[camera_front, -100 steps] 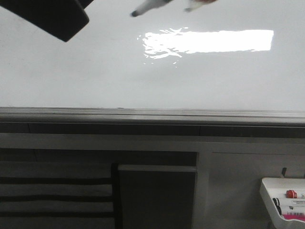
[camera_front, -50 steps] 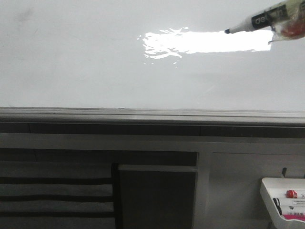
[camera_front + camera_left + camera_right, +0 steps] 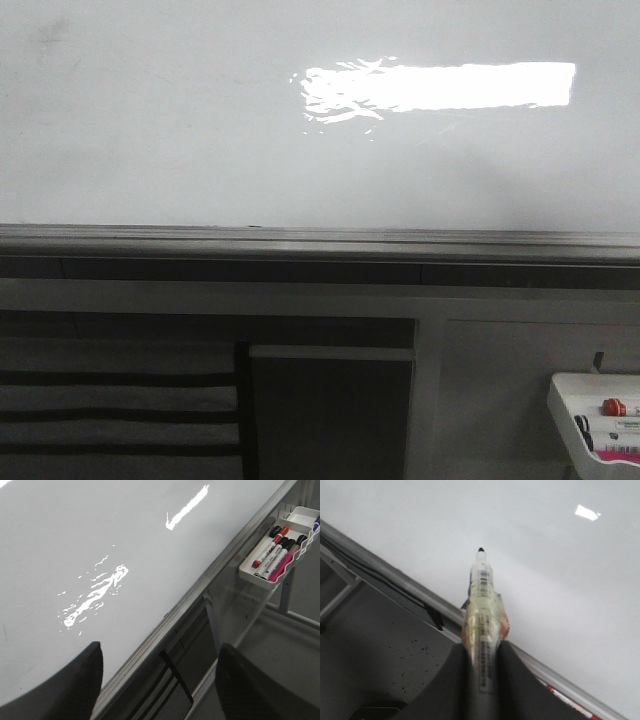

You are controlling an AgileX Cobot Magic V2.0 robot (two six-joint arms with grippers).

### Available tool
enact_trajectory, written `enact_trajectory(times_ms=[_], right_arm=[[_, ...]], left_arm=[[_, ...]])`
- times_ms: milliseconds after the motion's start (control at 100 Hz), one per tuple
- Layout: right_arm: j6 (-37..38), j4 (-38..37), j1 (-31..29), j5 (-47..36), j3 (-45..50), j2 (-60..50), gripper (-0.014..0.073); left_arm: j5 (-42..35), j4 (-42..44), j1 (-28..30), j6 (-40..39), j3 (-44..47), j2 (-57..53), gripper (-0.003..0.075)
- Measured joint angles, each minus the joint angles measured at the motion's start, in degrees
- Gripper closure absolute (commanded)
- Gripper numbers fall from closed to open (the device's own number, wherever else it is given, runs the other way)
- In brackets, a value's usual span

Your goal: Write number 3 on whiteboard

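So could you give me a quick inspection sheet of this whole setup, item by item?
Surface: whiteboard, glossy, with a bright light glare; grey rail along its edge.
Job's things: no 3 seen on the board; black-tipped marker points at it, tip seemingly just off it.
Clutter: white tray beside the rail holds several markers.
Grippers: left gripper open, empty; right gripper shut on the marker.
Cables: nothing seen.
Surroundings: dark frame and floor below the board.
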Motion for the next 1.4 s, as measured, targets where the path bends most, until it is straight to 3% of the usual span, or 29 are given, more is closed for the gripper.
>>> enact_trajectory(times_ms=[200,650,1030,1400], right_arm=[[-11.97,13.65,-5.77,10.48,-10.26,8.24,0.0645],[-24.44,20.56,-6.26,2.38,-11.99,20.72,0.0645],[-25.92,20.71,-6.26,-2.74,-11.99,25.33,0.0645],[-22.23,15.6,-8.61,0.68,-11.66,23.22,0.0645]], left_arm=[[-0.09,-0.02,0.0,0.0,0.0,0.0,0.0281],[-0.09,-0.02,0.0,-0.13,0.0,0.0,0.0281],[-0.09,-0.02,0.0,-0.13,0.0,0.0,0.0281],[-0.09,-0.02,0.0,-0.13,0.0,0.0,0.0281]])
